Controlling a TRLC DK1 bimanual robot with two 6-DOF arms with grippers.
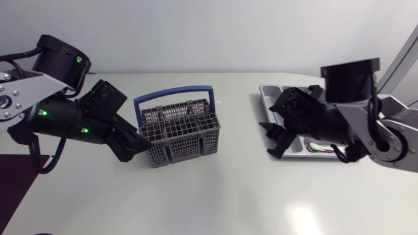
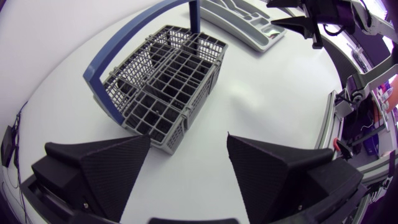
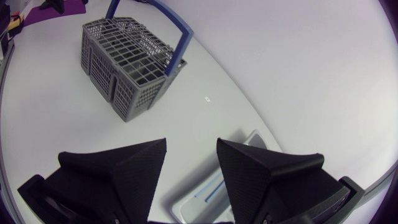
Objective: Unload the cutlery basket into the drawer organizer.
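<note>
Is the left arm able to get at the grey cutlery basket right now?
Probably yes: the left end effector is open just short of the cutlery basket, with only bare table between them.

No readable text, labels or numbers anywhere.

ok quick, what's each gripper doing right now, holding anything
Left gripper: open, empty, cutlery basket just ahead of it.
Right gripper: open, empty, over the drawer organizer.
</note>
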